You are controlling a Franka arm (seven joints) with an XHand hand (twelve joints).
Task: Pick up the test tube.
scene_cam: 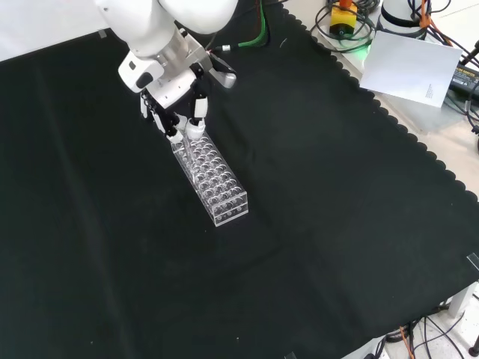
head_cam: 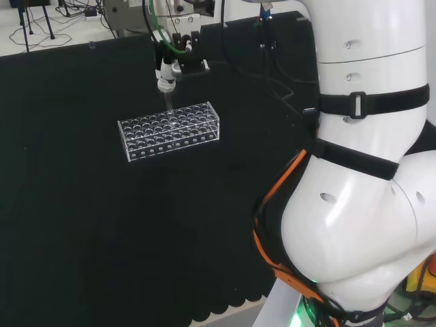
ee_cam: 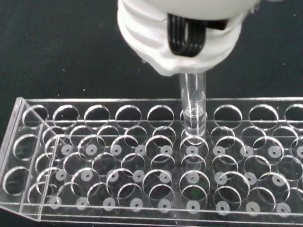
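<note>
The test tube [ee_cam: 192,106] is a thin, clear, straight-walled cylinder standing upright in a hole in the outermost row of the rack [ee_cam: 142,161], its lower end down among the holes and its upper part rising above the top plate. Judging by its look, it is light, stiff, smooth enough to slip and easily broken, so the place to take it is the bare upper section above the rack, pinched from opposite sides and drawn straight up along its own axis so it does not bind in the hole.

That is where the robot hand [ee_cam: 184,33] is: in the wrist view its white padded fingertips close on the tube's top, and in the front view the fingers [scene_cam: 196,120] curl down onto the rack's end at about 11 o'clock from the rack's middle. It is grasping the test tube, which has not cleared the rack.

The rack is a clear plastic block, long and rectangular, with rows of round holes through its plates. The other holes look empty. It sits on the counter [scene_cam: 337,224], draped in matte black cloth with a scalloped edge.
</note>
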